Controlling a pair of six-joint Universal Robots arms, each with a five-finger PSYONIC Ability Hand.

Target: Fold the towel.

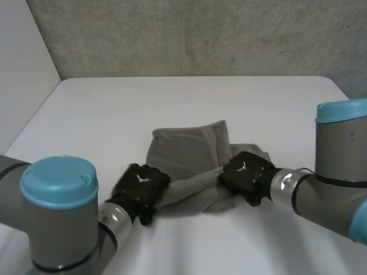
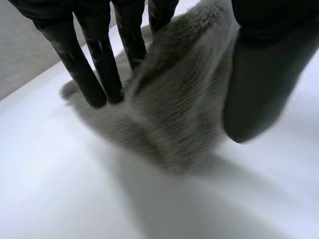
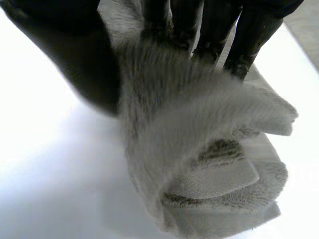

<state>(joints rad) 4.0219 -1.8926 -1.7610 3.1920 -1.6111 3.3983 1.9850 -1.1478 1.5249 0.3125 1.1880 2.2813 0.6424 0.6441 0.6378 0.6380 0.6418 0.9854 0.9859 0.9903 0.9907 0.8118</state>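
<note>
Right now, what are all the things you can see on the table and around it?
towel: one, grey, bunched up mid-table between the two hands
table: one, white, under everything
wall: one, grey, behind the table
left arm: one, grey with a light-blue cap, near side
right arm: one, grey with a light-blue cap, near side
left hand: one, black, pinching the towel's left end
right hand: one, black, gripping the towel's right end

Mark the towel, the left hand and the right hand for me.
towel (image 1: 189, 150): head view, on its flat grey upper part.
left hand (image 1: 139, 182): head view, on the back of the hand.
right hand (image 1: 245, 171): head view, on the back of the hand.
</note>
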